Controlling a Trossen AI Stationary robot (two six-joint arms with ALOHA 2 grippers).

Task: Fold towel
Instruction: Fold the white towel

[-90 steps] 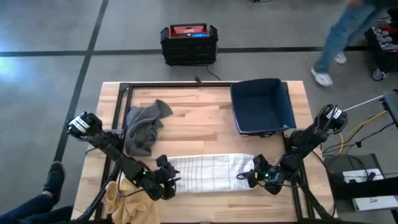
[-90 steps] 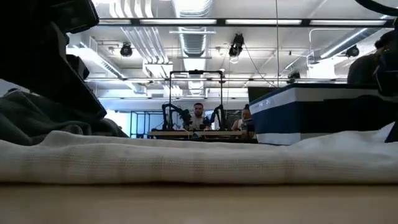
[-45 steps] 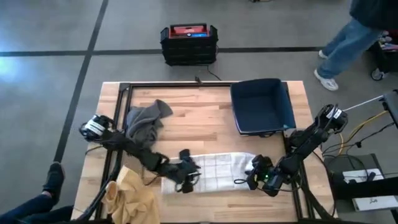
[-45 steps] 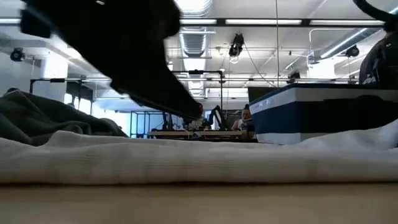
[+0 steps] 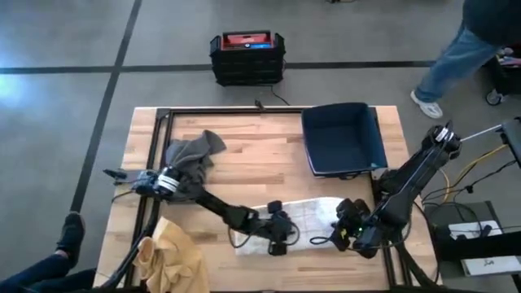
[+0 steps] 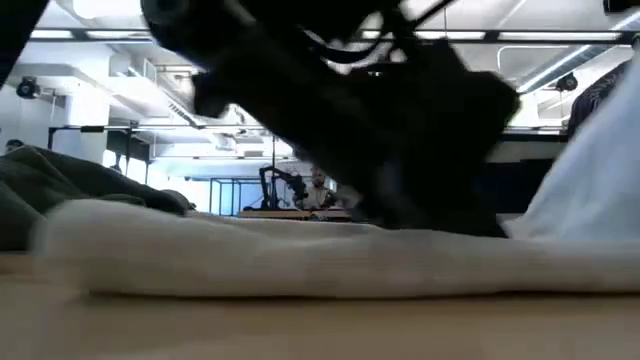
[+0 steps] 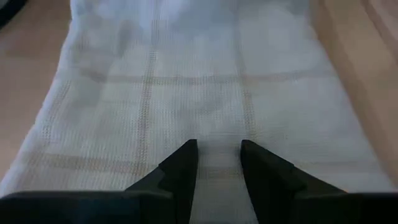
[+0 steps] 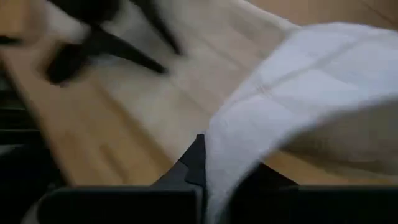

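- Lay along the near edge of the table (image 5: 269, 163): the towel (image 5: 305, 218), white with faint checks, bunched shorter and raised at its right end.
- Seen from the left wrist, stretched flat ahead of the fingers (image 7: 180, 168), check lines running both ways across the cloth.
- Sat low over the towel's left part: the left gripper (image 5: 279, 236), arm reaching long across the table from the left side.
- Showed its two dark fingers a little apart with cloth between and under them; pinching or merely resting on the weave — could not tell.
- Held the towel's right end: the right gripper (image 5: 348, 232), pressed together on the cloth, white fabric draped over the fingers (image 8: 194, 163) in the right wrist view.
- Rose at the right of the low view as a lifted white fold.
- Lay crumpled toward the table's left back: a grey cloth (image 5: 189, 163), well apart from the towel.
- Hung at the near left corner: a yellow cloth (image 5: 171, 251).
- Stood at the back right of the table: a dark blue bin (image 5: 342, 138).
- Sat on the floor beyond the table: a black crate (image 5: 247, 57) with a red top.
- Passed at the far right on the floor: a person's legs (image 5: 452, 57) in jeans.
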